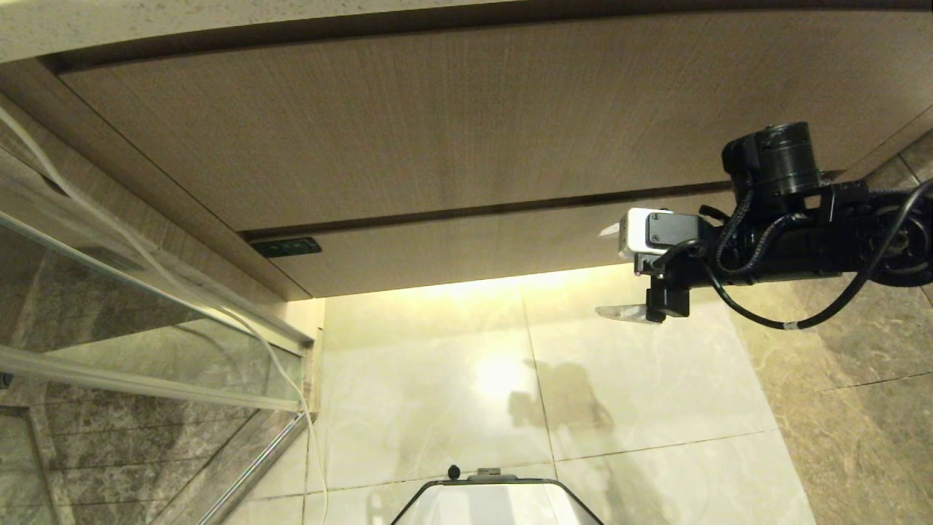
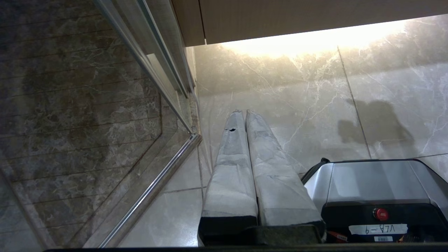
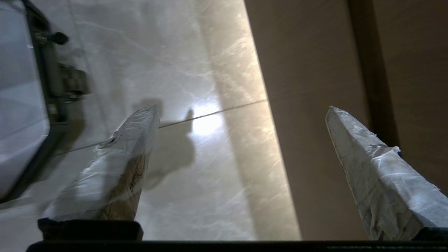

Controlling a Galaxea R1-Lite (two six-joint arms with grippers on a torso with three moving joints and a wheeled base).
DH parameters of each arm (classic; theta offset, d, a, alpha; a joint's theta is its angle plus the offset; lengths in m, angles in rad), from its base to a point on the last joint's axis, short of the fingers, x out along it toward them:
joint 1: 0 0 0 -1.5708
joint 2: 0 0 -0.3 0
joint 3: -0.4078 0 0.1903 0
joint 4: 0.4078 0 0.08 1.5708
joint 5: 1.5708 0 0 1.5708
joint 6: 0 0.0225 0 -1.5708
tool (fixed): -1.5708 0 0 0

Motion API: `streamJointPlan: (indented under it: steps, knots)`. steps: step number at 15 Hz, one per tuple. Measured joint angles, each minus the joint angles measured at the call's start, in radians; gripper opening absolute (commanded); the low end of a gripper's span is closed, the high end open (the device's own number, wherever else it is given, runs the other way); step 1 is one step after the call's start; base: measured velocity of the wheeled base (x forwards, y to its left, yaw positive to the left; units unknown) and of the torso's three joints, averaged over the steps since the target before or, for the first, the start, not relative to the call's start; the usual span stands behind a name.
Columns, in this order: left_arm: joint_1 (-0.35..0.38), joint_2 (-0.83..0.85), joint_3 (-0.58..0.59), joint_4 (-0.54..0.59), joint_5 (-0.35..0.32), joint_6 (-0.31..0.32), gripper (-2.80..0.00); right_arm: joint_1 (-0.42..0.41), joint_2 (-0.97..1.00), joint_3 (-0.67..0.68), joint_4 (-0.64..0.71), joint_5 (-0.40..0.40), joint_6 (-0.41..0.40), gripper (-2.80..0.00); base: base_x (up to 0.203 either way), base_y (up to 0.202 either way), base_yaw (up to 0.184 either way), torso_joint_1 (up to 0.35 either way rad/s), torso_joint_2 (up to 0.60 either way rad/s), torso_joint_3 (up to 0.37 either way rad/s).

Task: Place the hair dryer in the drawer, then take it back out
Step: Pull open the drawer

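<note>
Hovering beside the drawer (image 1: 510, 251) (closed), right tool (image 3: 241, 112) spread apart, empty.

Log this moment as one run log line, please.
drawer: shut | hair dryer: not visible | right gripper: open, empty, near drawer front | left gripper: shut, parked

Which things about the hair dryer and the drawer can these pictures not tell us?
- White plastic hair dryer: in no view.
- Inside of the wide light-brown wood-grain drawer: hidden in the head view; only its closed front shows.
- Right gripper: head view shows it side-on; both that view and the right wrist view show its jaws open, empty.
</note>
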Motion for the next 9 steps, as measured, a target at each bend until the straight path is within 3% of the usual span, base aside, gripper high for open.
streamJointPlan:
  steps: [3, 9]
  knots:
    - [0.0, 0.0, 0.0, 0.0, 0.0, 0.0, -2.8, -0.003, 0.051, 0.025, -0.155, 0.0, -0.073, 0.0, 0.0, 0.0, 0.0, 0.0, 0.0, 0.0]
    - [0.0, 0.0, 0.0, 0.0, 0.0, 0.0, -2.8, -0.016, 0.136, -0.016, -0.221, -0.045, -0.146, 0.0, 0.0, 0.0, 0.0, 0.0, 0.0, 0.0]
